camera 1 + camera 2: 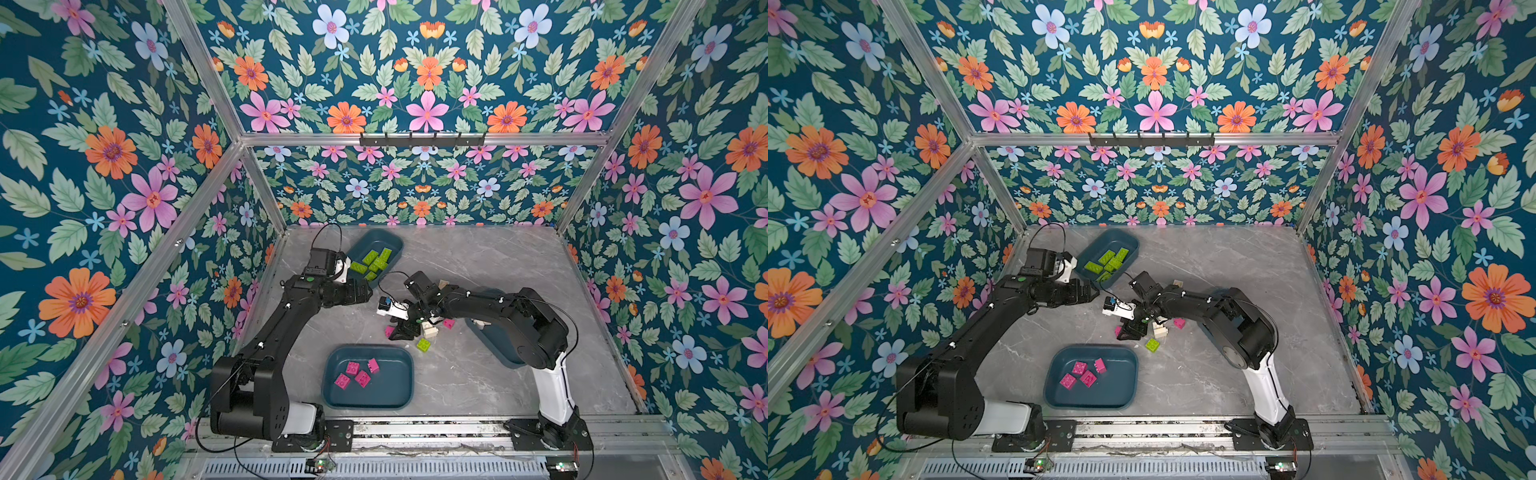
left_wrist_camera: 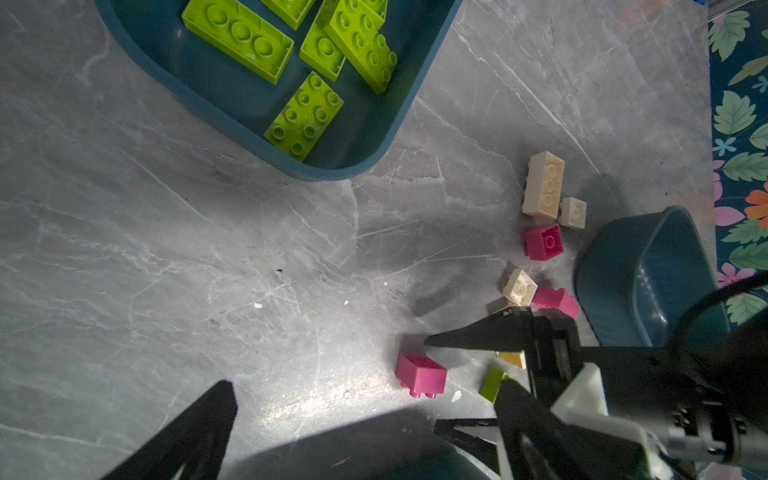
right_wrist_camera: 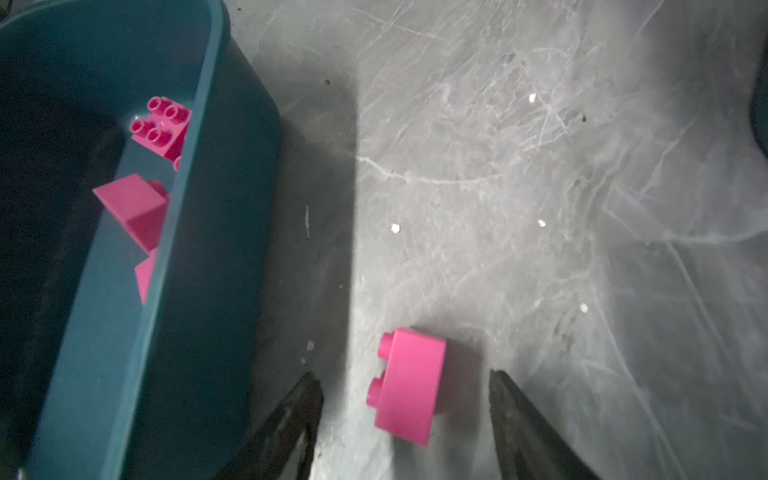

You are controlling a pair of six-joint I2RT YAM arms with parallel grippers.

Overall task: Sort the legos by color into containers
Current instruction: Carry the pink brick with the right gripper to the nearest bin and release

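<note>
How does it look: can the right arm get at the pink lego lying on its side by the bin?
Likely yes: the right pincer stands open astride the pink lego, nothing between them; the bin sits aside.

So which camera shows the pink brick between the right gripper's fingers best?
The right wrist view: the pink brick lies large on its side between the right gripper's parted jaws. The left wrist view shows it smaller; in both top views that gripper mostly hides it.

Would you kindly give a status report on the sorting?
Left jaws open, empty. Right jaws open astride pink lego, not gripping. Bin of pinks alongside; cream lego close by.
</note>
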